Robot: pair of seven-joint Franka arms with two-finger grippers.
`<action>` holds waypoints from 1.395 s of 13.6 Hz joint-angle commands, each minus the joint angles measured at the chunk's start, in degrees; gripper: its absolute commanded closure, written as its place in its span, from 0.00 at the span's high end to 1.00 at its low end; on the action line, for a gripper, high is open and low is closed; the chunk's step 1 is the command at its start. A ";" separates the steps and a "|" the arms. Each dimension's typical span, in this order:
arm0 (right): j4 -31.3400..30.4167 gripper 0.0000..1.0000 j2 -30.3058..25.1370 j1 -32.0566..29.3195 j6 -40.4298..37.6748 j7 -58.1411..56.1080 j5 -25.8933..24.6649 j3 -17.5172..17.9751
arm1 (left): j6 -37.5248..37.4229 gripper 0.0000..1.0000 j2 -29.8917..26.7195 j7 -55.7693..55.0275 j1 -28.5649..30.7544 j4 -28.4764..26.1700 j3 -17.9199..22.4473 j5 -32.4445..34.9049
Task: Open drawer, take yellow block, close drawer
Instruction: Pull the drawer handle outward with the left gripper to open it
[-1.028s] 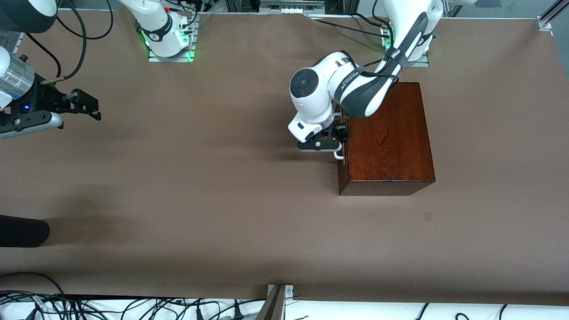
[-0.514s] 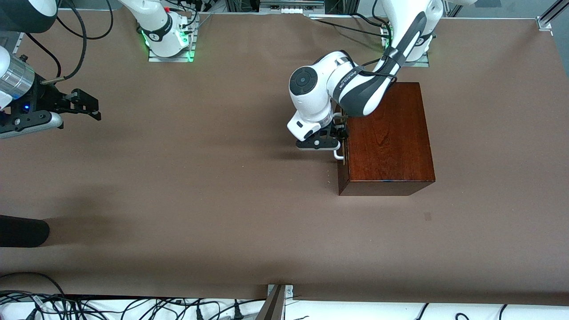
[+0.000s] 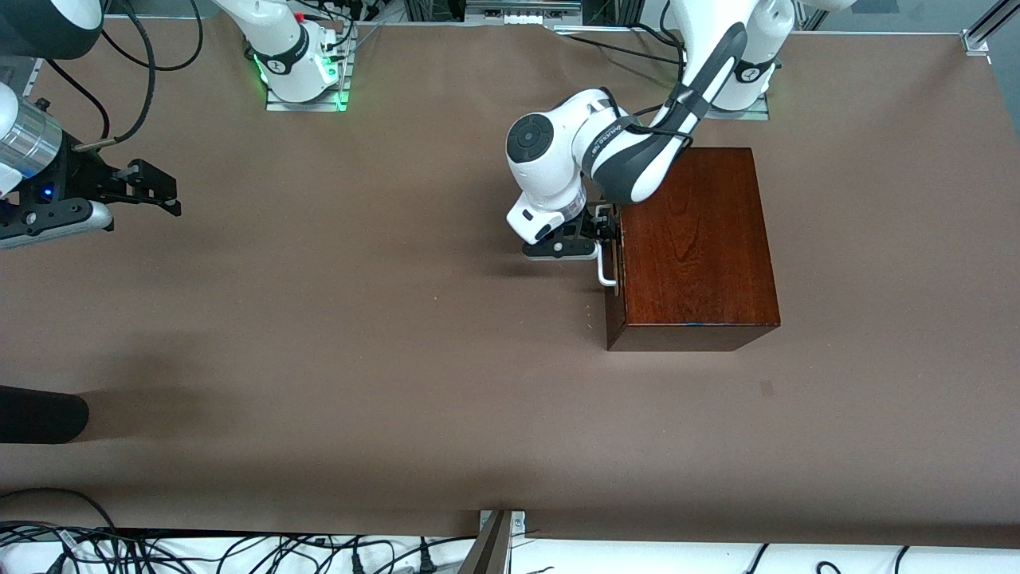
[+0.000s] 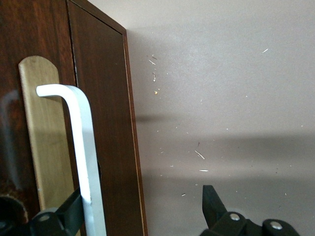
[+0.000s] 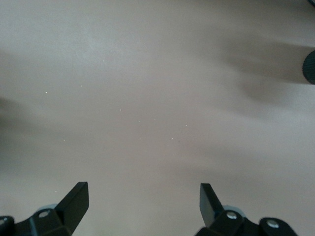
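The dark reddish-brown wooden box (image 3: 697,239) stands toward the left arm's end of the table. Its drawer (image 3: 612,287) looks shut, and the white bar handle (image 3: 606,269) faces the right arm's end. My left gripper (image 3: 606,231) is at the handle and open. In the left wrist view the handle (image 4: 83,147) runs between the fingers of the left gripper (image 4: 142,194), close beside one finger (image 4: 71,209). The drawer front (image 4: 106,123) is dark wood. My right gripper (image 3: 169,194) waits open over bare table; its wrist view shows the right gripper (image 5: 142,196) holding nothing. The yellow block is hidden.
A black rounded object (image 3: 40,414) reaches in over the table at the right arm's end, and shows in the right wrist view as well (image 5: 309,66). Cables (image 3: 239,554) lie along the table edge nearest the front camera. Brown table surface (image 3: 358,319) stretches between the two grippers.
The left arm's hand has shifted a little along the drawer front, away from the front camera, so more of the handle shows. The box, the drawer and the right arm have not moved.
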 commanded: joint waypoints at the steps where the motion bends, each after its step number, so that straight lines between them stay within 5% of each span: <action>1: 0.54 1.00 0.17 -0.77 -0.08 0.29 1.07 0.49 | 1.31 1.00 0.01 -1.08 -0.17 -0.72 0.06 1.68; 9: 0.54 1.00 0.17 -0.77 -0.17 0.20 1.07 0.49 | 8.06 1.00 1.77 -5.55 -1.66 0.51 -0.20 1.50; 19: 0.54 1.00 0.17 -0.77 0.01 0.11 1.07 0.49 | 8.17 1.00 8.63 -14.09 -6.67 13.17 -0.38 0.28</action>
